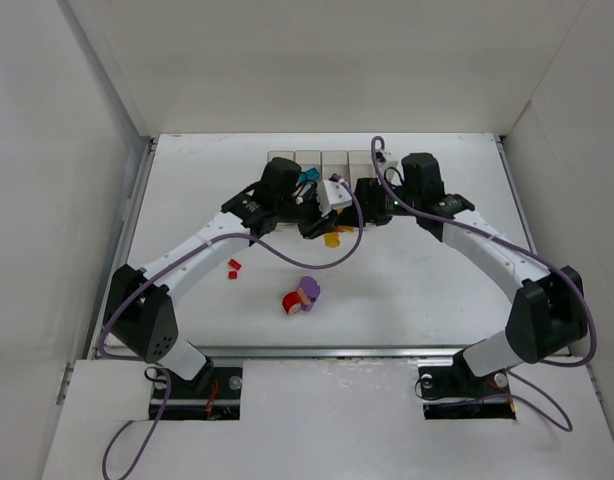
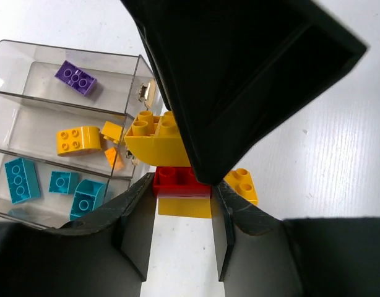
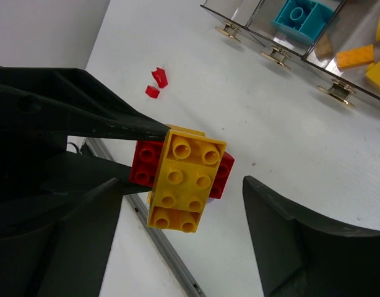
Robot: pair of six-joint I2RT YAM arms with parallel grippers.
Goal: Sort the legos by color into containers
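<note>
My left gripper [image 2: 182, 189] is shut on the red brick [image 2: 177, 182] of a yellow-and-red lego clump [image 3: 181, 179] and holds it just in front of the containers [image 1: 327, 163]. My right gripper [image 3: 184, 198] is open, with its fingers [image 3: 301, 241] wide on either side of that clump and not touching it. In the top view both grippers, left [image 1: 322, 220] and right [image 1: 359, 205], meet over a yellow lego [image 1: 332, 238]. The bins hold a purple brick [image 2: 75, 78], yellow bricks [image 2: 78, 140] and teal bricks [image 2: 21, 179].
A red-and-purple clump [image 1: 302, 297] lies mid-table, nearer the arm bases. Two small red pieces [image 1: 233, 268] lie to its left and also show in the right wrist view [image 3: 156, 81]. White walls enclose the table on the left, right and back.
</note>
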